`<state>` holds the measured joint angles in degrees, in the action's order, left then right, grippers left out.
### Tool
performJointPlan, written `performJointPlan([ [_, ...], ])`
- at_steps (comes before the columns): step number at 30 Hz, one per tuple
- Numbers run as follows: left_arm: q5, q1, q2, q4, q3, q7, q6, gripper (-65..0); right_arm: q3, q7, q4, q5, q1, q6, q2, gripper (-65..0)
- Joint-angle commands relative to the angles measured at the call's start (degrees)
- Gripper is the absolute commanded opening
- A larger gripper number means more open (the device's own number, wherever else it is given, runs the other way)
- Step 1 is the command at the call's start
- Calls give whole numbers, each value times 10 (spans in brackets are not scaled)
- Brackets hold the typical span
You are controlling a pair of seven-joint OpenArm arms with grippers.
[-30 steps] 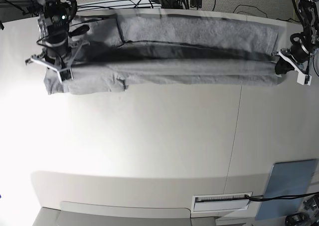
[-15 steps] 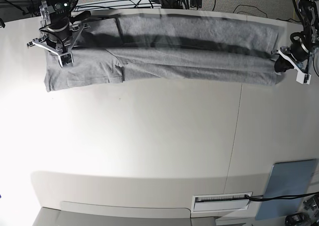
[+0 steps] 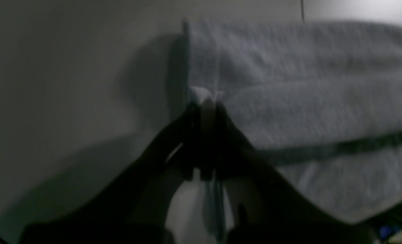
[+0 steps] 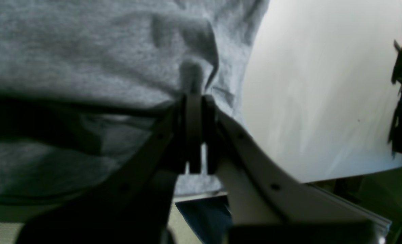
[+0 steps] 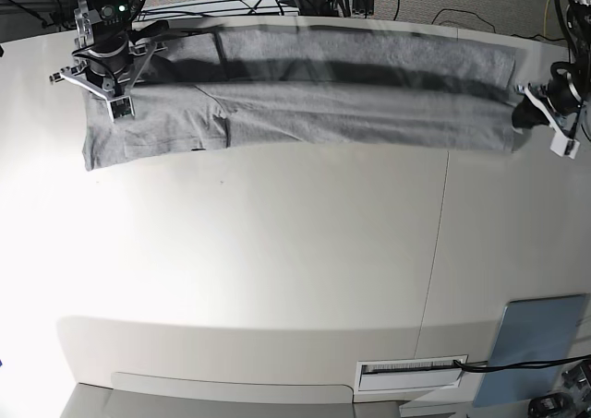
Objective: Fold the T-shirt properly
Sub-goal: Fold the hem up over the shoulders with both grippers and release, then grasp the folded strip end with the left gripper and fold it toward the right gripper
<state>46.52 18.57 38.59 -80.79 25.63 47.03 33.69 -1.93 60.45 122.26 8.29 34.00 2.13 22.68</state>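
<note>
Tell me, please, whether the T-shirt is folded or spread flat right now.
Folded lengthwise. The T-shirt lies as a long doubled band, its upper layer overlapping the lower, each end pinched by the left end effector and right end effector.

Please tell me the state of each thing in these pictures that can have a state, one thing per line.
Large heather-grey cotton T-shirt: stretched out long across the table's far side, folded lengthwise, both ends pinched.
Left pincer: shut on the T-shirt's edge.
Right pincer: shut on a bunch of T-shirt fabric.
Pale blue-grey flat panel: lying flat at the near table corner, untouched.
</note>
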Motion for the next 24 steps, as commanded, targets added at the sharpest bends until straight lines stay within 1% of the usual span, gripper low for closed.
performJointPlan([
  [1,3,-2,16,-7,8,1,5,-599,5,0,10,17,2,8,7,-650],
  [4,3,-1,16,-7,8,6,5,-405,5,0,10,25,2,3,7,-650],
  [5,3,-2,16,-7,8,6,5,-354,5,0,10,30,2,0,7,-628],
  [6,3,-2,16,-7,8,5,5,-318,5,0,10,30,2,-1,7,-594],
  [7,3,-2,16,-7,8,5,5,-298,5,0,10,30,2,-1,7,-565],
  [9,11,-1,16,-7,8,6,5,-295,5,0,10,30,2,-1,7,-537],
  [13,56,-2,16,-7,8,6,5,-295,5,-5,10,29,2,3,7,-537],
  [17,100,-2,16,-7,8,9,33,-295,5,-15,10,29,2,19,7,-537],
  [19,116,-2,12,-7,8,17,35,-295,5,-19,10,29,2,21,7,-537],
  [21,113,-2,0,-7,8,17,35,-295,5,-22,10,29,1,21,7,-537],
  [24,76,-2,-28,-7,8,13,35,-296,5,-24,10,29,2,21,7,-537],
])
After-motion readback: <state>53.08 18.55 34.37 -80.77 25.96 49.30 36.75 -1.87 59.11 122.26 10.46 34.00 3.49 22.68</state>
